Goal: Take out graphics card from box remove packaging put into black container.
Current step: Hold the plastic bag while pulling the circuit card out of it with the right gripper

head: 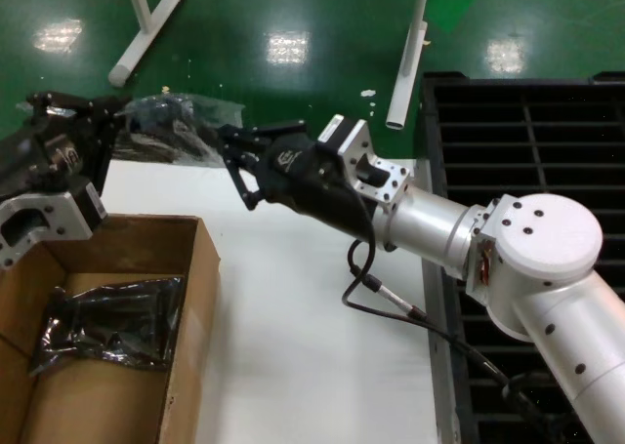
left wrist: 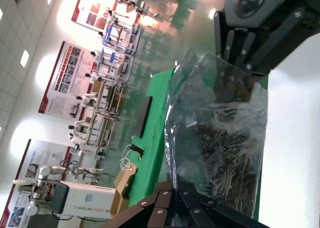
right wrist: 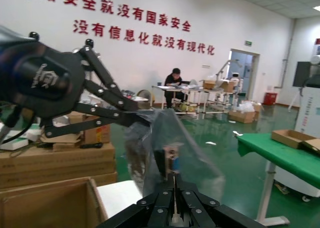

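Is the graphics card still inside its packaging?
Yes. The graphics card shows through the packaging, stretched between left gripper and right gripper.

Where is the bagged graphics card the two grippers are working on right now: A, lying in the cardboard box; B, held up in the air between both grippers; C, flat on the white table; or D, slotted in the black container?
B: the left gripper and right gripper each pinch an end of the packaging, holding it above the table's far edge.
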Robot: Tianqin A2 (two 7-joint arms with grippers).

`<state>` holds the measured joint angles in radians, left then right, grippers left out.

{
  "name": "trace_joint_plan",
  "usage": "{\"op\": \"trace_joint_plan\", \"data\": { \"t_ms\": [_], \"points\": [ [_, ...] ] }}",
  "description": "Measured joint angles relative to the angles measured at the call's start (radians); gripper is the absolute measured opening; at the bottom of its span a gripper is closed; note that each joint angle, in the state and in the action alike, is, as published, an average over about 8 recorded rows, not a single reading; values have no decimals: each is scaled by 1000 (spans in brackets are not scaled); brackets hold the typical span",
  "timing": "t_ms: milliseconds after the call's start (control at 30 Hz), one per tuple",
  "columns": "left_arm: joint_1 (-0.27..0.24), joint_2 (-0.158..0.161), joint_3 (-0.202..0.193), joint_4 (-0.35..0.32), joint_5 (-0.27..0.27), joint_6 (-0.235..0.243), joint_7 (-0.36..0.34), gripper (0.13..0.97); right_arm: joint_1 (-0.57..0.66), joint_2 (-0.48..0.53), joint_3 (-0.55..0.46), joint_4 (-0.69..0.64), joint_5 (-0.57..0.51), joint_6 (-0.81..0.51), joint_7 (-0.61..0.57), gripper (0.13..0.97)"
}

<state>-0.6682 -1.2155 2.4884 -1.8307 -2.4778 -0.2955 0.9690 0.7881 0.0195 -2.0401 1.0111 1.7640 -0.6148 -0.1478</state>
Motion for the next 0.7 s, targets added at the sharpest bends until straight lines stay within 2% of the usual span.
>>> {"op": "trace_joint_plan", "data": {
  "t_ms": [333, 700],
  "points": [
    [-18, -2, 21, -6, -35, -7, 40, 142, -7, 6, -11, 9, -18, -46, -4, 184],
    [-13, -17, 38, -31, -57, -9, 70, 142, 9, -13, 20, -44, 8, -61, -55, 303]
  ]
}}
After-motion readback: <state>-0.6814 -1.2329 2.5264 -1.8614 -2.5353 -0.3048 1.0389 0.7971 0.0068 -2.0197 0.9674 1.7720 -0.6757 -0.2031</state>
